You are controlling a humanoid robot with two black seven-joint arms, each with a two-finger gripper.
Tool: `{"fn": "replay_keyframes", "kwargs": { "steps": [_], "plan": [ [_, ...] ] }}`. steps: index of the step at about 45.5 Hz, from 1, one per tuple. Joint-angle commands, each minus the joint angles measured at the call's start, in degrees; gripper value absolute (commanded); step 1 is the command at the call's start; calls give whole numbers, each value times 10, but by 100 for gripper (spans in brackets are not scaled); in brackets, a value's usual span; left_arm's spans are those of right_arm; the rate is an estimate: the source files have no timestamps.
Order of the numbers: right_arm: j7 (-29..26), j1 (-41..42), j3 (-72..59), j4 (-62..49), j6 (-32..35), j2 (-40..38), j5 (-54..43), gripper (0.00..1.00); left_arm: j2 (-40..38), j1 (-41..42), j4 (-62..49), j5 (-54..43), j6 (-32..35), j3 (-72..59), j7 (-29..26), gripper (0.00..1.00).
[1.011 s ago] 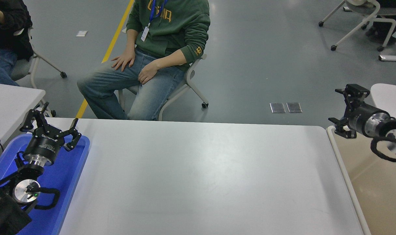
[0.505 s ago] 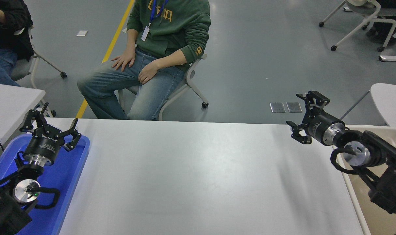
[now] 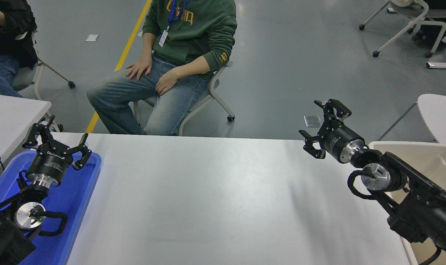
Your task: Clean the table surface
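The table surface (image 3: 215, 198) is a wide matte white top filling the lower middle of the head view, with nothing lying on it. My right gripper (image 3: 320, 127) hangs open and empty above the table's far right corner, its arm reaching in from the lower right. My left gripper (image 3: 57, 141) is open too, parked over the blue tray at the lower left.
A blue tray (image 3: 75, 195) sits at the table's left end. A beige bin (image 3: 425, 162) stands off the right edge. A person in a green hoodie (image 3: 186, 36) sits just beyond the far edge. A smaller white tabletop (image 3: 9, 114) shows at left.
My right arm has swung left from over the beige bin to above the table's far right corner. The left arm has not moved.
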Motion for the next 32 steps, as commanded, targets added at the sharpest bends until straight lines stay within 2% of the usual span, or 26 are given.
{"fn": "replay_keyframes", "kwargs": {
  "steps": [1, 32],
  "plan": [
    [3, 0, 25, -2, 0, 29, 14, 100, 0, 0, 0, 0, 0, 0, 0, 100],
    [13, -11, 30, -28, 0, 44, 20, 100, 0, 0, 0, 0, 0, 0, 0, 100]
  ]
}}
